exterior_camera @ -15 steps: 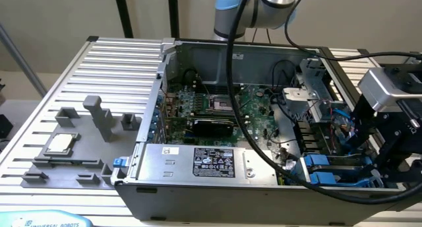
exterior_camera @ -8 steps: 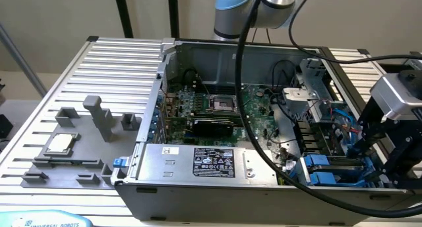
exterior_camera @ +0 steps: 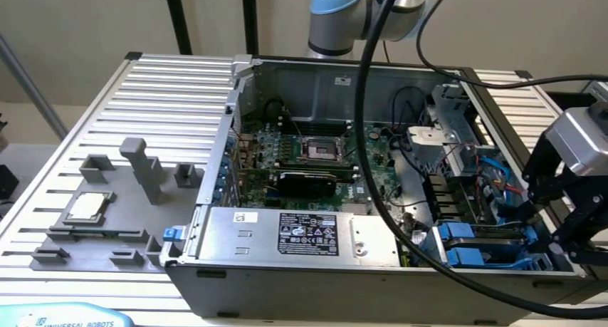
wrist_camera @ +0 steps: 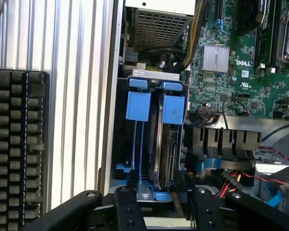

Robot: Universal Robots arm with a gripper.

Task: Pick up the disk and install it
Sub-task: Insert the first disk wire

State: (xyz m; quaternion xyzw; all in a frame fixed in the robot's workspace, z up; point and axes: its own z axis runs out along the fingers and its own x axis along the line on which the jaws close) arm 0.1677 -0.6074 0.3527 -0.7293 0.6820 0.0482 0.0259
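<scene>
Two blue carriers [wrist_camera: 138, 105] sit side by side in your drive cage [wrist_camera: 154, 75]; one holds the disk [wrist_camera: 166, 154]. Both fingers [wrist_camera: 133, 183] stand apart, straddling its end, gripping nothing.

Disk [wrist_camera: 167, 149] edge-on, flat faces hidden; hand [wrist_camera: 164, 191] base cut off at picture edge.

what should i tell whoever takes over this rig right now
gripper: open, one finger on each side of the disk's near end, with gaps on both sides.
disk: standing on edge in its blue bracket inside the drive bay of the open computer case, beside a second blue carrier.
done: gripper is lined up over the disk.
left: no grip on the disk yet; I cannot tell whether it is fully seated.
</scene>
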